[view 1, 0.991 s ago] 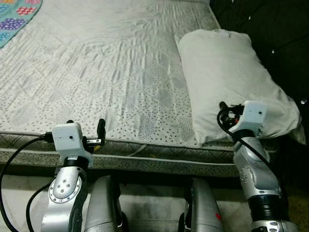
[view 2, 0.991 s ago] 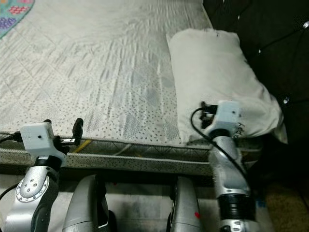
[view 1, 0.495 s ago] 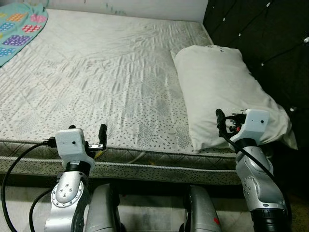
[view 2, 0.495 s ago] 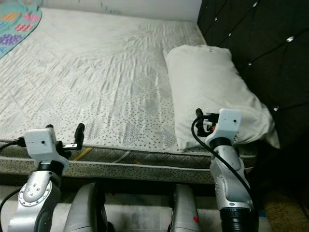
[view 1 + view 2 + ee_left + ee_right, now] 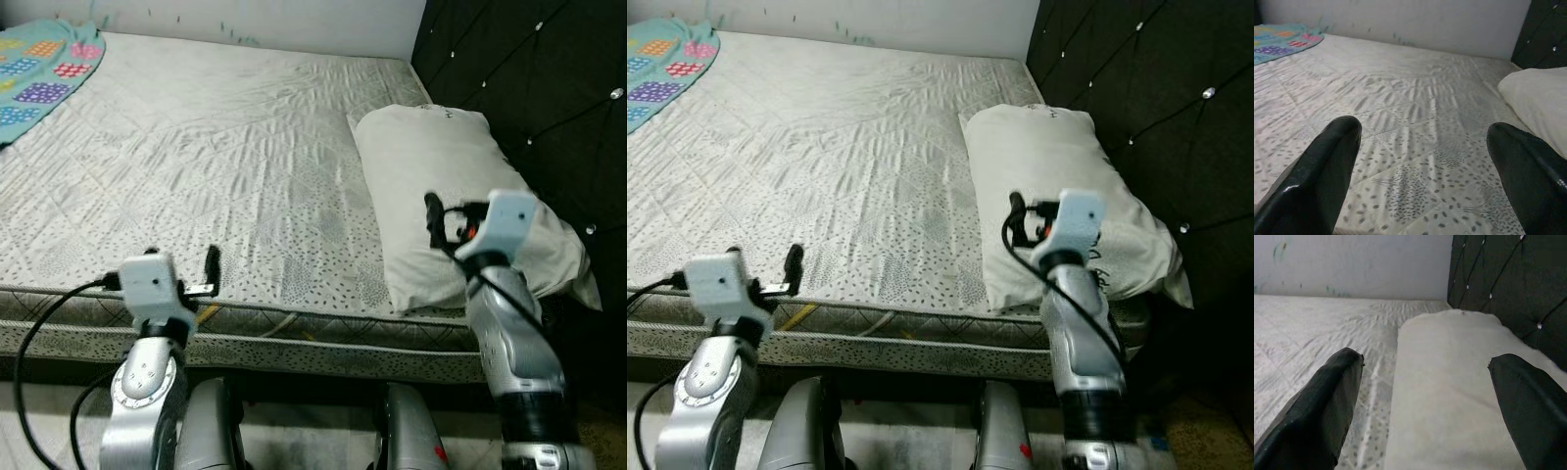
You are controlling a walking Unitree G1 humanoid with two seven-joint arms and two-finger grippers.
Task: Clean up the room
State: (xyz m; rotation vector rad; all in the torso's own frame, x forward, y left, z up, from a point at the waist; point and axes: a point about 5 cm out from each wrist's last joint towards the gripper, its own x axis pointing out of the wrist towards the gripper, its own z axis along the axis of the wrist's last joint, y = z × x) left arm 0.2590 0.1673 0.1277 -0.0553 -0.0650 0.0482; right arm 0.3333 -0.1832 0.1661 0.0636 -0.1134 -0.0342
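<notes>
Raised since before, right claw (image 5: 1420, 406) hovers spread above the pillow (image 5: 451, 186).

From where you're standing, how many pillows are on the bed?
1. The white pillow lies on the mattress at the robot's right, against the dark tufted headboard. The bed runs past the picture's left edge, so another could be hidden there.

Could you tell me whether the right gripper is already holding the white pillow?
No, the right gripper is open, with its two black fingers spread wide above the white pillow and nothing between them.
</notes>
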